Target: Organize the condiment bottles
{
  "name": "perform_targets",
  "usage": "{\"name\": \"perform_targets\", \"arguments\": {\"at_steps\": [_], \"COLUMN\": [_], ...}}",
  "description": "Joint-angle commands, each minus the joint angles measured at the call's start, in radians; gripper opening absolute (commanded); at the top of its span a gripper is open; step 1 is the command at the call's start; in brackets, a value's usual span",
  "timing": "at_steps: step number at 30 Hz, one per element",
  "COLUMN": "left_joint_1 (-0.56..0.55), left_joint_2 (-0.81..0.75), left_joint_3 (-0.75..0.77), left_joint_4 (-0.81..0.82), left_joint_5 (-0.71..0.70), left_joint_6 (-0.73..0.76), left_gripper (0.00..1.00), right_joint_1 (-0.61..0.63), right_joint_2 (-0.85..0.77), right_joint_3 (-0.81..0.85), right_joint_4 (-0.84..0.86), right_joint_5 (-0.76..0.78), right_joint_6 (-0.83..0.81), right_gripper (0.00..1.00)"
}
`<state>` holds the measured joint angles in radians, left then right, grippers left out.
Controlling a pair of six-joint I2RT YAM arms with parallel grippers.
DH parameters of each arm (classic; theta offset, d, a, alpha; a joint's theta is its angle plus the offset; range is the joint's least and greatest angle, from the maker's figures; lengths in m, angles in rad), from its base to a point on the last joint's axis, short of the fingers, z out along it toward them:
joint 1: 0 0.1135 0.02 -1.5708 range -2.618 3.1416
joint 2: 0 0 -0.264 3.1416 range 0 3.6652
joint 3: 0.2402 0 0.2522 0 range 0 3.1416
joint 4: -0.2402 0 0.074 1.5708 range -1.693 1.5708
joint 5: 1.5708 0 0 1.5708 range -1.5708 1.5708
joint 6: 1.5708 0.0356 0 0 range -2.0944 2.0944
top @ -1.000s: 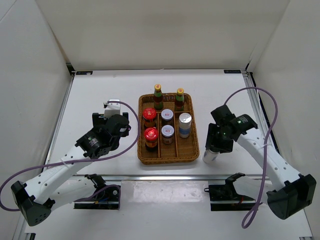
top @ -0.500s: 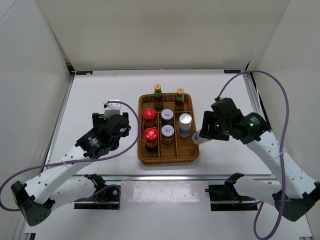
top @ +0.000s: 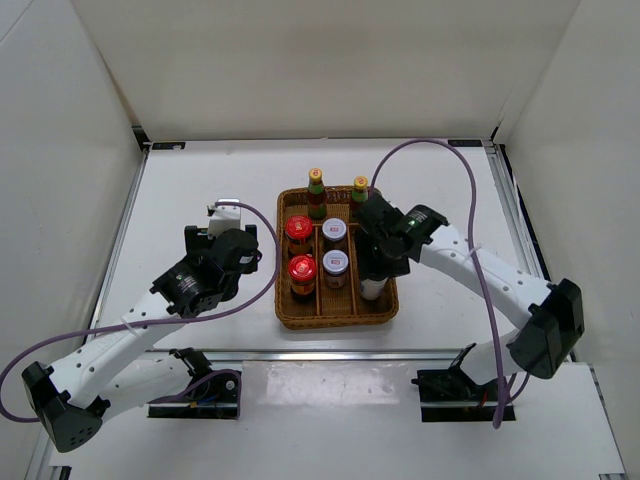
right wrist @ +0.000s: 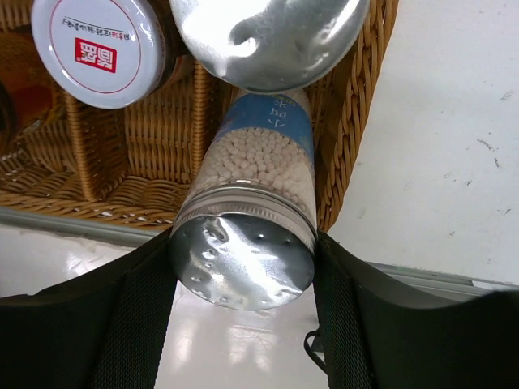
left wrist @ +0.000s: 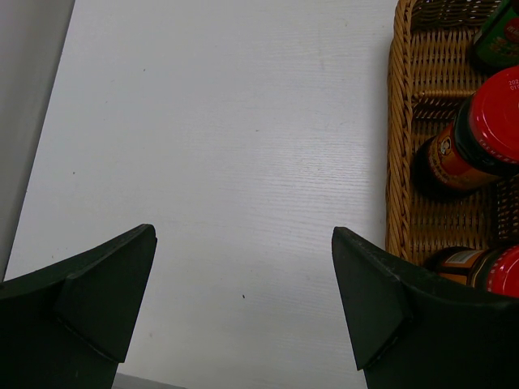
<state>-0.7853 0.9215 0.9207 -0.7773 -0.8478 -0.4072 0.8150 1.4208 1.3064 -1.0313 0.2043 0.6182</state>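
My right gripper (right wrist: 243, 271) is shut on a tall silver-capped cylinder (right wrist: 255, 203) of white granules, held over the front right compartment of the wicker tray (top: 290, 315). In the top view that gripper (top: 378, 255) covers the tray's right column and only the cylinder's lower end (top: 372, 288) shows. A second silver cylinder (right wrist: 268, 36) stands just behind it. Two red-lidded jars (top: 298, 228) fill the left column and two silver-lidded jars (top: 334, 231) the middle one. Two yellow-capped bottles (top: 316, 190) stand at the back. My left gripper (left wrist: 243, 300) is open above bare table, left of the tray.
White walls close in the table on three sides. A metal rail (top: 330, 352) runs along the near edge, in front of the tray. The right arm's purple cable (top: 440, 145) loops over the table behind the tray.
My right arm lifted the silver cylinder from the table right of the tray and swung it left over the tray's right column. The left arm has stayed still.
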Motion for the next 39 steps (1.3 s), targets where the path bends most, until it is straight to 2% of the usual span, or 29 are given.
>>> {"name": "perform_targets", "arguments": {"at_steps": [1, 3, 7, 8, 10, 11, 13, 19, 23, 26, 30, 35, 39], "left_joint_1": [0.004, 0.004, 0.004, 0.004, 0.004, 0.004, 0.004, 0.004, 0.004, 0.004, 0.004, 0.004, 0.004], "left_joint_2": [-0.006, -0.006, -0.006, -0.006, -0.006, -0.006, -0.006, -0.006, -0.015, -0.004, -0.004, -0.013, 0.005], "left_joint_3": [0.020, 0.020, 0.020, 0.020, 0.020, 0.020, 0.020, 0.020, 0.020, 0.020, 0.020, 0.020, 0.020], "left_joint_4": [0.015, 0.015, 0.015, 0.015, 0.015, 0.015, 0.015, 0.015, 0.015, 0.015, 0.015, 0.024, 0.024], "left_joint_5": [0.009, 0.009, 0.009, 0.009, 0.009, 0.009, 0.009, 0.009, 0.009, 0.009, 0.009, 0.009, 0.009], "left_joint_6": [0.005, 0.005, 0.005, 0.005, 0.005, 0.005, 0.005, 0.005, 0.005, 0.015, 0.015, 0.015, 0.024], "left_gripper": [1.00, 1.00, 1.00, 1.00, 1.00, 1.00, 1.00, 1.00, 1.00, 1.00, 1.00, 1.00, 1.00], "right_joint_1": [0.027, 0.038, 0.049, 0.058, 0.058, 0.058, 0.058, 0.058, 0.058, 0.058, 0.058, 0.058, 0.058], "right_joint_2": [0.004, 0.021, 0.046, 0.046, 0.046, 0.034, 0.021, -0.106, -0.300, -0.460, -0.626, -0.707, -0.708], "right_joint_3": [0.053, 0.053, 0.041, 0.040, 0.040, 0.040, 0.040, 0.167, 0.202, 0.153, 0.080, 0.025, -0.016], "right_joint_4": [0.016, 0.004, -0.006, -0.006, -0.006, -0.018, -0.032, -0.127, -0.194, -0.216, -0.277, -0.300, -0.291], "right_joint_5": [0.063, 0.084, 0.095, 0.095, 0.104, 0.124, 0.148, 0.263, 0.432, 0.579, 0.644, 0.653, 0.656], "right_joint_6": [0.011, 0.011, 0.023, 0.034, 0.043, 0.052, 0.061, -0.037, -0.077, -0.103, -0.160, -0.160, -0.160], "right_gripper": [0.05, 0.10, 0.37, 0.52, 0.71, 0.91, 1.00, 1.00, 1.00, 1.00, 1.00, 1.00, 1.00]}}
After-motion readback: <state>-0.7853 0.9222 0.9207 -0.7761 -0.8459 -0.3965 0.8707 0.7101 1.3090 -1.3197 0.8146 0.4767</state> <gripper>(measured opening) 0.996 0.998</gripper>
